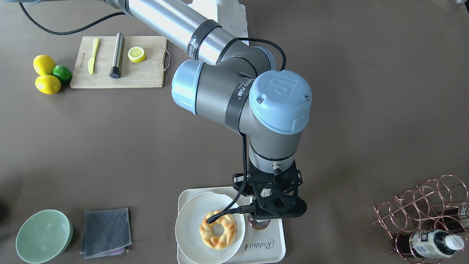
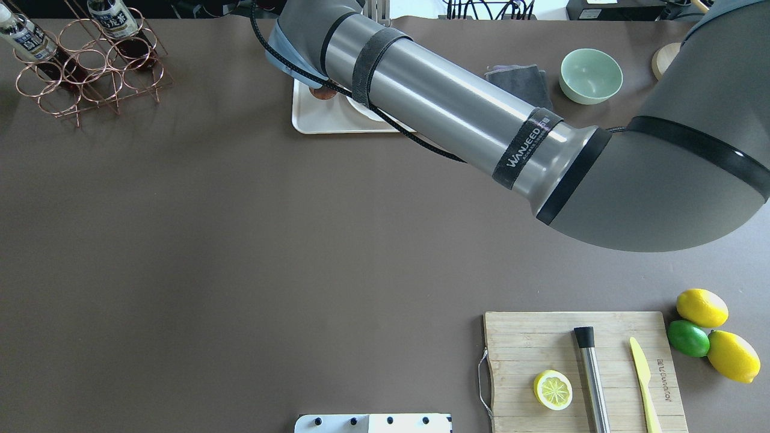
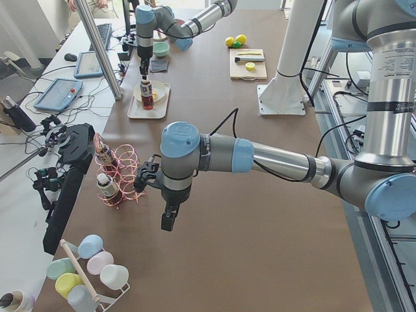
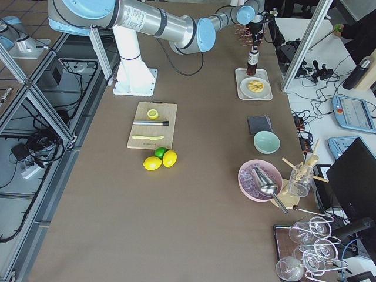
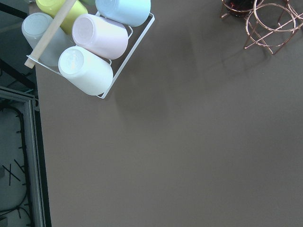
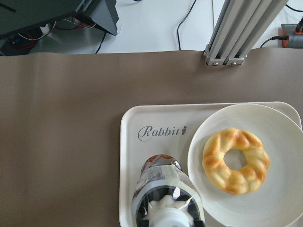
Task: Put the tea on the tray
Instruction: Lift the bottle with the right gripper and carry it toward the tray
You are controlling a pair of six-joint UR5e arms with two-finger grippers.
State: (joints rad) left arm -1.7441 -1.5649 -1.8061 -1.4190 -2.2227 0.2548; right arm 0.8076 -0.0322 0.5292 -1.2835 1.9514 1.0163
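The tea is a small bottle of dark liquid with a white cap, standing upright on the cream-white tray beside the "Rabbit" script. My right gripper reaches across the table and sits directly above it, shut on the bottle's top. In the right wrist view the tea fills the bottom centre over the tray. My left gripper hangs above bare table near the wire rack. It shows only in the exterior left view, so I cannot tell whether it is open or shut.
A round white plate with a doughnut fills the tray's other half. A copper wire rack holds more bottles. A green bowl and a grey cloth lie beside the tray. A cutting board and lemons sit far off.
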